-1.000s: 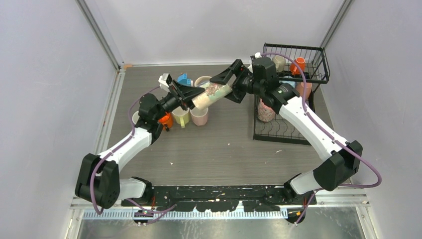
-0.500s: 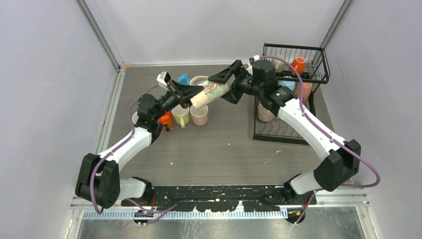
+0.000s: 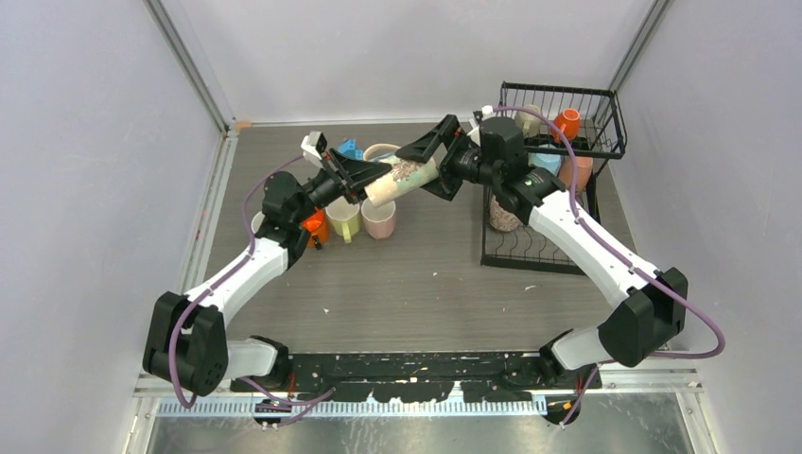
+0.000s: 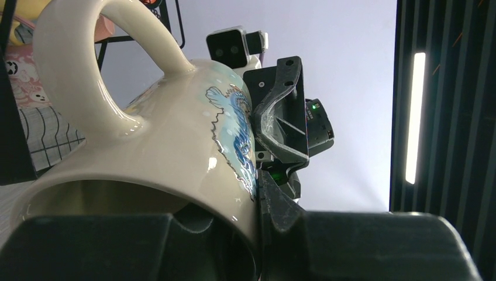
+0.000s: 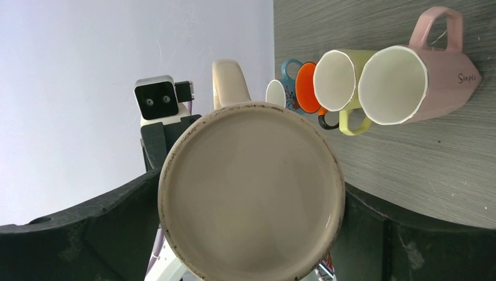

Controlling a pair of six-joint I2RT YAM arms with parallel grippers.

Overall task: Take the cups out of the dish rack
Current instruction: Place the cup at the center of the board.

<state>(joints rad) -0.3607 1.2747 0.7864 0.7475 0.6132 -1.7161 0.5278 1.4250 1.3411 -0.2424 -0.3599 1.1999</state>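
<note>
A cream cup [image 3: 402, 179] with a blue pattern hangs on its side in the air between my two arms, left of the black wire dish rack [image 3: 530, 250]. My left gripper [image 3: 364, 178] is shut on its rim wall, one finger inside and one finger [image 4: 283, 211] outside. My right gripper [image 3: 430, 163] is open around its base end [image 5: 251, 193]. The cup fills the left wrist view [image 4: 152, 152], handle up. The rack holds an orange cup [image 3: 566, 123], a beige cup [image 3: 530, 118], a pink cup [image 3: 579, 168] and a patterned pink cup [image 3: 503, 216].
Under the held cup, a pink cup [image 3: 378, 222], a yellow cup [image 3: 344, 219] and an orange cup [image 3: 315, 227] stand in a row on the table. A blue cup [image 3: 351, 149] stands behind them. The pink cup [image 5: 409, 82] and yellow cup [image 5: 339, 82] show in the right wrist view.
Both grippers and the cream cup have hardly moved. The left gripper has closed on the cup, and the right gripper has opened a little more.
</note>
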